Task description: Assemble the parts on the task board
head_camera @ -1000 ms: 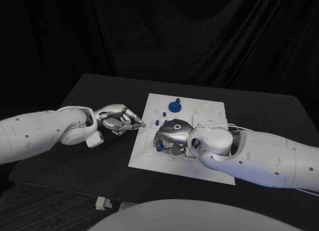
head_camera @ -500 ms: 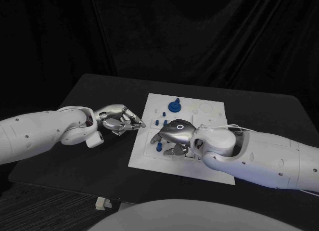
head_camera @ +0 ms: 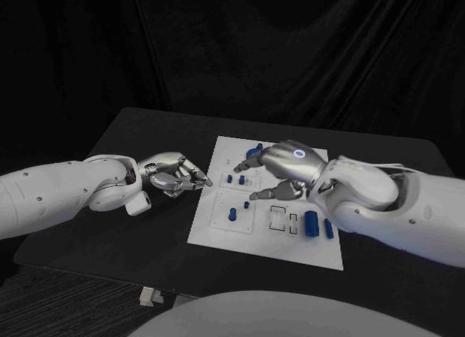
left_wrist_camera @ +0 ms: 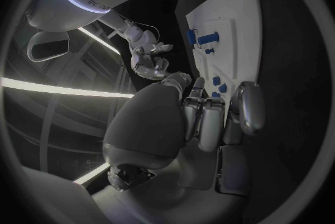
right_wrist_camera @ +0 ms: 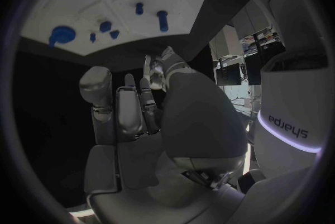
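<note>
The task board was seen lying flat in the middle of the black worktop, with the small blue parts scattered over it: short pegs near its left side, a rounder knobbed piece toward its far edge, and a longer blue cylinder lying beside two rectangular slots near its right side. The right hand was held above the middle of the board with its fingers apart and nothing grasped between them. The left hand was kept just off the board's left edge, over the worktop, its fingers curled inward on nothing. The parts were judged to be light, rigid moulded pieces with smooth, probably slippery surfaces, unlikely to deform or break under a firm pinch but liable to roll or skid if nudged. A hold across the sides of a peg's shaft, between thumb and fingertip, was judged soundest; the lying cylinder would be best taken at its middle, so that it stays level when lifted.
</note>
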`<state>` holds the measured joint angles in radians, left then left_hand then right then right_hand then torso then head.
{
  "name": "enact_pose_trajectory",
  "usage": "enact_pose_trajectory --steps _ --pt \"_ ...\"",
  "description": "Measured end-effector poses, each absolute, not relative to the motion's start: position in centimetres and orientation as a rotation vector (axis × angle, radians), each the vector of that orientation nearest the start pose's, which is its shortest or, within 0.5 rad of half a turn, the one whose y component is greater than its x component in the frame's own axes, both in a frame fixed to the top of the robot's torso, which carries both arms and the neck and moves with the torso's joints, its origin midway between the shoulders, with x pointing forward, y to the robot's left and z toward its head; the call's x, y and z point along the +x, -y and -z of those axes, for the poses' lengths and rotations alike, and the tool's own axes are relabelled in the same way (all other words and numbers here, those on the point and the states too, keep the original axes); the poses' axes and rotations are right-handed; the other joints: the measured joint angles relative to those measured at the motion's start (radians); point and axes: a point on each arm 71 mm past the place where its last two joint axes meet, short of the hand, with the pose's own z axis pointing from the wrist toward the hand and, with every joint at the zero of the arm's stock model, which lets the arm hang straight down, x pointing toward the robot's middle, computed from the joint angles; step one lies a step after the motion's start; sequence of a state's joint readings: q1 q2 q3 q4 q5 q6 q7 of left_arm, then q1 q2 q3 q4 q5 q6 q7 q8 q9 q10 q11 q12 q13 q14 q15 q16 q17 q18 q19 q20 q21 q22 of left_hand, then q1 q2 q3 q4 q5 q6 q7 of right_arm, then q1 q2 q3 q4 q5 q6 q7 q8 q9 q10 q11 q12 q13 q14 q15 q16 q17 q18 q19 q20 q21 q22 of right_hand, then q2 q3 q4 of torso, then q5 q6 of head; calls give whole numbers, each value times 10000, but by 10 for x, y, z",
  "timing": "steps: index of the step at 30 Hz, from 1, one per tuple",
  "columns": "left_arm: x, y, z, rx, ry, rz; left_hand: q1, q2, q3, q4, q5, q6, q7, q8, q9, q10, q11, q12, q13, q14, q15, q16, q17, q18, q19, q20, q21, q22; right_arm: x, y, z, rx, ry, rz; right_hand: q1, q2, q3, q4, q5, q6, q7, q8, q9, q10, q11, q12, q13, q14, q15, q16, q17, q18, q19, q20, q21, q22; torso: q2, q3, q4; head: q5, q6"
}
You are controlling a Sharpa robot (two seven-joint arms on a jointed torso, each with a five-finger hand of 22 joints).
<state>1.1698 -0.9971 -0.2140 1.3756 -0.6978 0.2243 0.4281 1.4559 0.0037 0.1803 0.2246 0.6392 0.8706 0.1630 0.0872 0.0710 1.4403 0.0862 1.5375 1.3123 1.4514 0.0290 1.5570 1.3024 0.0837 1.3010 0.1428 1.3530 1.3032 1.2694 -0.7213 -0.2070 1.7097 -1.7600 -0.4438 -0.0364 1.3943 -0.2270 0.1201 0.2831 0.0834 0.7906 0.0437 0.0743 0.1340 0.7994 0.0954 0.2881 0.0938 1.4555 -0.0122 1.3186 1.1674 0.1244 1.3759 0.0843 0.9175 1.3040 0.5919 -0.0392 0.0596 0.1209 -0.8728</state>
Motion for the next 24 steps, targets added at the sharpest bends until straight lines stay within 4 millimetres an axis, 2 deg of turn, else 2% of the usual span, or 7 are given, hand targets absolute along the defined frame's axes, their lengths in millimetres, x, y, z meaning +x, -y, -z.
enact_pose_trajectory --steps 4,8,12,14,21,22,24 --pt "443 -299 264 -3902 -20915 13792 0 0 300 -54 0 49 49 0 0 0 1 0 0 -2 0 0 0 0 1 0 0 0 420 109 134 -5682 -13085 -8883 284 578 465 -35 1265 924 388 427 4 930 -38 696 10 126 -5 182 191 -1 297 50 318 0 0 -1 0 -44 0" --pt "443 -299 264 -3902 -20903 13786 0 0 299 -55 0 51 48 0 0 1 1 0 0 67 67 0 0 0 2 0 0 0 431 130 106 -4458 -12734 -9069 321 615 593 -72 1410 1172 425 488 5 1520 -133 1107 97 121 130 179 158 -1 210 125 309 0 -2 0 0 -129 0" --pt "442 -298 263 -3883 -20881 13817 -1 1 299 -56 1 53 47 0 0 2 2 0 0 69 68 0 0 0 2 1 0 0 443 144 96 -3269 -12989 -9052 753 753 825 -524 2089 2678 315 1600 739 3254 -943 6194 5201 -1119 -496 -1027 -1758 8 -1182 -204 -2369 0 -2 0 2 -197 0" --pt "441 -297 263 -3868 -20860 13855 -3 3 299 -56 9 94 8 1 0 4 4 0 0 69 68 0 0 0 2 0 0 0 451 151 97 -2799 -13388 -8840 209 842 563 -61 1748 2739 246 1954 1159 4547 -959 10207 10522 -148 -372 1047 1469 4 -955 -267 -1642 0 -3 0 3 -226 0" --pt "439 -296 262 -3855 -20804 13887 -3 4 299 -56 9 89 13 1 0 16 17 0 0 69 68 0 0 0 2 1 0 0 470 167 122 -1820 -16403 -7166 -2556 667 453 93 1277 2877 111 2123 1454 6653 -1064 12627 11988 13 -525 2354 1401 -10 320 -329 2186 0 -35 -5 -2 -179 0" --pt "439 -296 262 -3854 -20798 13882 -3 5 299 -56 9 89 13 1 0 16 17 0 0 69 68 0 0 0 2 1 0 0 471 169 128 -1826 -17006 -6759 -3163 548 453 94 1275 3151 0 2191 1578 6653 -1062 12627 11988 100 -598 2354 1401 -677 652 -456 3711 0 -38 -7 -2 -174 0" --pt "439 -295 262 -3851 -20793 13878 -4 6 300 -56 9 90 13 1 0 17 17 0 0 69 69 0 0 1 2 1 0 0 471 171 136 -1936 -17844 -6115 -3817 392 453 94 1240 3679 -81 2212 1638 6629 -1109 12626 11988 40 -702 2354 1401 -1004 809 -516 4740 0 -37 -10 -1 -171 0"
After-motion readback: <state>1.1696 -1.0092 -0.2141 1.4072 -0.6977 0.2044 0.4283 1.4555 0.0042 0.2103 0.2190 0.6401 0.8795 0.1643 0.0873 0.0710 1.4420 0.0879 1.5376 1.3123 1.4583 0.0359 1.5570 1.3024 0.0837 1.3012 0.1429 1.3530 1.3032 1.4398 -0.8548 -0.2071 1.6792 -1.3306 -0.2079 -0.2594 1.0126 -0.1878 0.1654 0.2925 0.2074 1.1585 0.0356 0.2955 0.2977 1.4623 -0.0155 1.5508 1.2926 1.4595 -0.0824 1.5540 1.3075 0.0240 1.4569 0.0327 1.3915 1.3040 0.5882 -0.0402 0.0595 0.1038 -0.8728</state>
